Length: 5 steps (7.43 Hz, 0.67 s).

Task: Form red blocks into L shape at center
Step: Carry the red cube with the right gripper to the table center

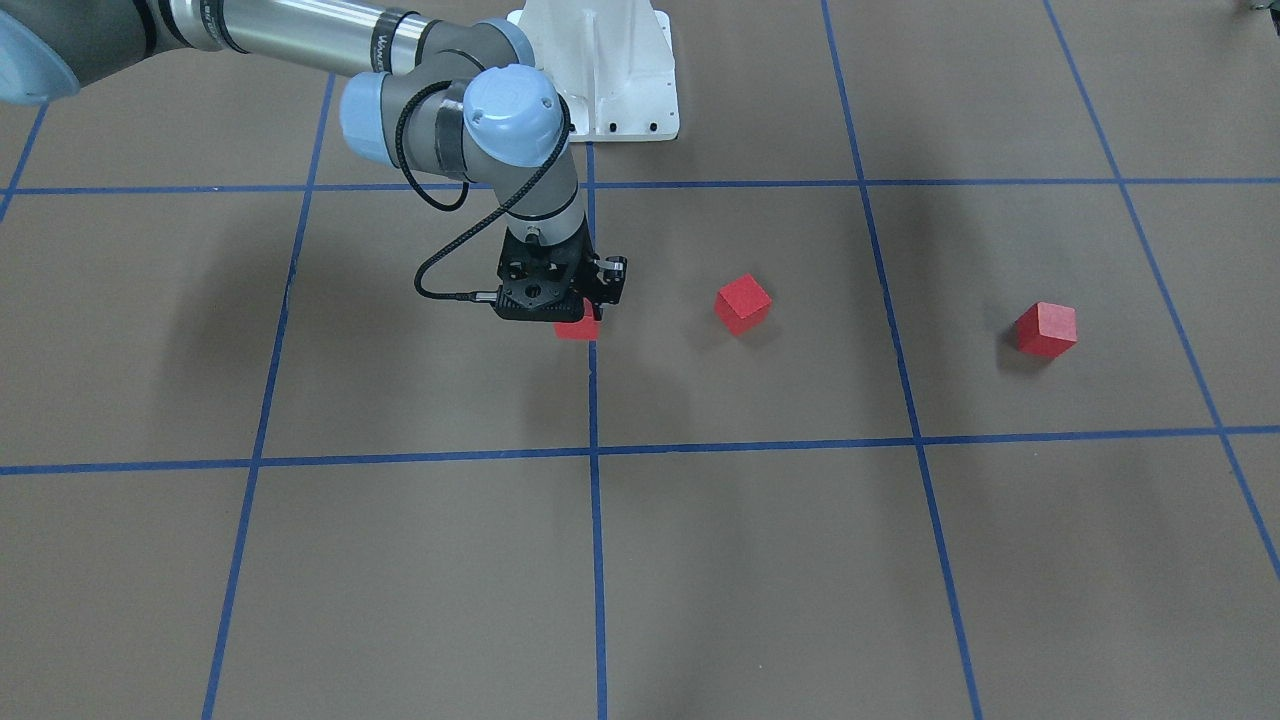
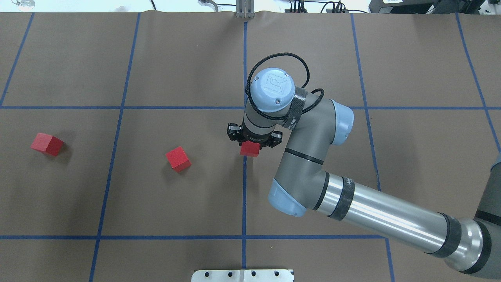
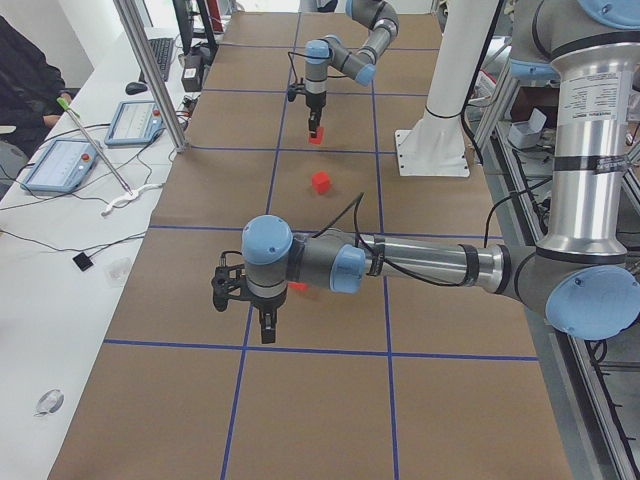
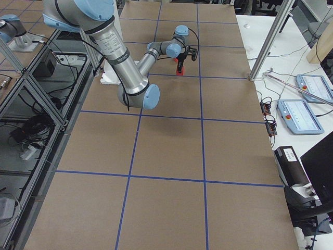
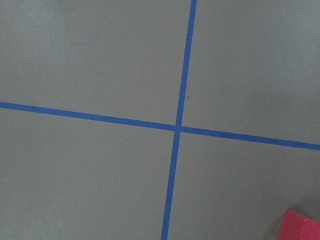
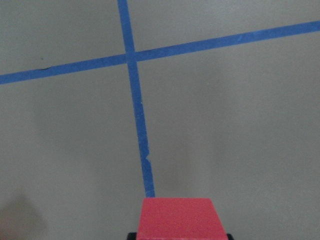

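Shows left pincer (image 3: 266,330) over the tabletop (image 3: 180,400), near red block (image 3: 297,288) behind it, middle red block (image 3: 320,181) mid-tabletop, right pincer (image 3: 315,129) at far red block (image 3: 316,139) toward the far edge.

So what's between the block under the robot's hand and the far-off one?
Just the third red block, between the center block and the far block, in the overhead view.
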Each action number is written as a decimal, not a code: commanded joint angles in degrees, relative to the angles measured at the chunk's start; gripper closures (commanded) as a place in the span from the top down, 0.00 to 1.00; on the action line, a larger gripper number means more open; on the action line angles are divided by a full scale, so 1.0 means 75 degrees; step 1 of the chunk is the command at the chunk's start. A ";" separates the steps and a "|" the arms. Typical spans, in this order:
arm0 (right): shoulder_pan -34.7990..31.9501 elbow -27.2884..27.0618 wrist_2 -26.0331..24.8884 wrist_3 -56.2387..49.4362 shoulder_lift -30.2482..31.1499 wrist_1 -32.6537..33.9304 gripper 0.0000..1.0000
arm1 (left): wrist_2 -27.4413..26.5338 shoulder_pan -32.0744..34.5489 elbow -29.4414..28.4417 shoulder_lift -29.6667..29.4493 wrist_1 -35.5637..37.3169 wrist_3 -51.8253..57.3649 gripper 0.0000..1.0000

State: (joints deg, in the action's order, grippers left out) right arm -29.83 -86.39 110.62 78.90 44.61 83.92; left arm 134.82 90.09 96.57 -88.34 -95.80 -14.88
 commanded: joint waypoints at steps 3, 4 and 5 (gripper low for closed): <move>0.0204 0.0175 -0.0007 -0.0078 -0.0054 -0.0103 0.00 | 0.0000 0.0000 0.0002 0.0025 0.0000 -0.0008 1.00; 0.0239 0.0187 -0.0007 -0.0102 -0.0042 -0.0103 0.00 | 0.0000 0.0000 0.0002 0.0025 0.0000 -0.0008 1.00; 0.0239 0.0291 -0.0007 -0.0206 -0.0065 -0.0103 0.00 | 0.0012 0.0000 0.0002 0.0025 0.0000 -0.0008 1.00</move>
State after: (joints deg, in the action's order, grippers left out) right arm -28.15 -84.86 110.57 78.06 44.20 83.13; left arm 134.84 90.09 96.59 -88.17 -95.80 -14.94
